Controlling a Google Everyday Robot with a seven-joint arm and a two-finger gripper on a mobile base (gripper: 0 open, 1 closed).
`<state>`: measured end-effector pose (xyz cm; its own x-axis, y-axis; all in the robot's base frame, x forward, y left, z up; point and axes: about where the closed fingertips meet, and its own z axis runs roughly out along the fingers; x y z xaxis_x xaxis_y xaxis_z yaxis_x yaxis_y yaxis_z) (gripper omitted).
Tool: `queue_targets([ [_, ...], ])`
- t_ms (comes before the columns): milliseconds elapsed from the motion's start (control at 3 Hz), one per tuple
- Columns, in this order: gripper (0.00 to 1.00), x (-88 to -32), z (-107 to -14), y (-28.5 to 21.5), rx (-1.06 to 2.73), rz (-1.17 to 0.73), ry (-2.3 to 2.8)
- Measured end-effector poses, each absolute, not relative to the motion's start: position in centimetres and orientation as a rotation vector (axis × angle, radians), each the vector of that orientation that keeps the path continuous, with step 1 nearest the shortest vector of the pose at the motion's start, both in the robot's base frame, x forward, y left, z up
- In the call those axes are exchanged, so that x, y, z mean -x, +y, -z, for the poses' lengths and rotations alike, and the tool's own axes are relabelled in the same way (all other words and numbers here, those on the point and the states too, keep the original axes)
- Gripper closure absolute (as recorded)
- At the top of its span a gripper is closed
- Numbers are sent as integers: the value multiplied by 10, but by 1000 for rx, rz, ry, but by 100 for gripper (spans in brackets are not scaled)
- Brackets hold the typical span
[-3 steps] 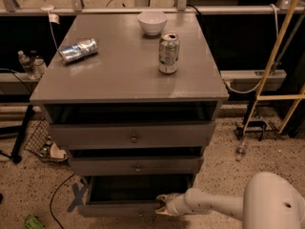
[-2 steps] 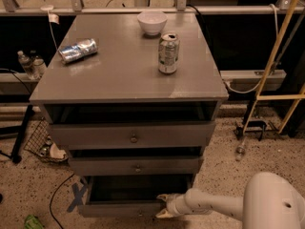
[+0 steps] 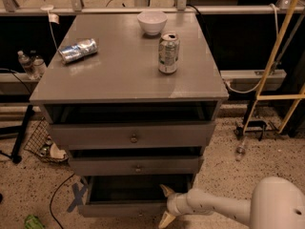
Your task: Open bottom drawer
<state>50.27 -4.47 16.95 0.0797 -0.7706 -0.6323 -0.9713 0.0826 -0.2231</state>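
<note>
As the bottom drawer (image 3: 119,208) sits pulled partway out of the cabinet (image 3: 119,75), its dark interior shows from above and its grey front runs along the lowest edge, close to the speckled floor. It's the lowest of three; the middle drawer (image 3: 136,166) and top drawer (image 3: 133,137) above it each show a small centre knob and also stand slightly out from the frame. Arm (image 3: 214,206) comes in from the lower right, white, roughly horizontal, low to the floor, forearm pointing left toward the drawer's right front corner, with the bulky white link (image 3: 279,204) behind it at the frame corner. Gripper (image 3: 161,206) is at that corner, fingers spread wide apart: upper finger (image 3: 167,191) angles up-left over the drawer's front rim, lower finger (image 3: 163,220) angles down-left below the front. Nothing is clamped between them; can't tell if either finger actually touches the front. On the cabinet top: white bowl (image 3: 152,22) at the back, upright soda can (image 3: 168,52) just in front of it to the right, a dented can (image 3: 77,50) lying on its side at the left. Blue tape cross (image 3: 76,197) on the floor beside the drawer's left end, wire basket (image 3: 45,144) further left.
</note>
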Motion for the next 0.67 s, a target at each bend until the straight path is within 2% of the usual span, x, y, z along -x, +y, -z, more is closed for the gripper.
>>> queue_targets([
  [667,0,-501,-223,-95,1626,-301,1697],
])
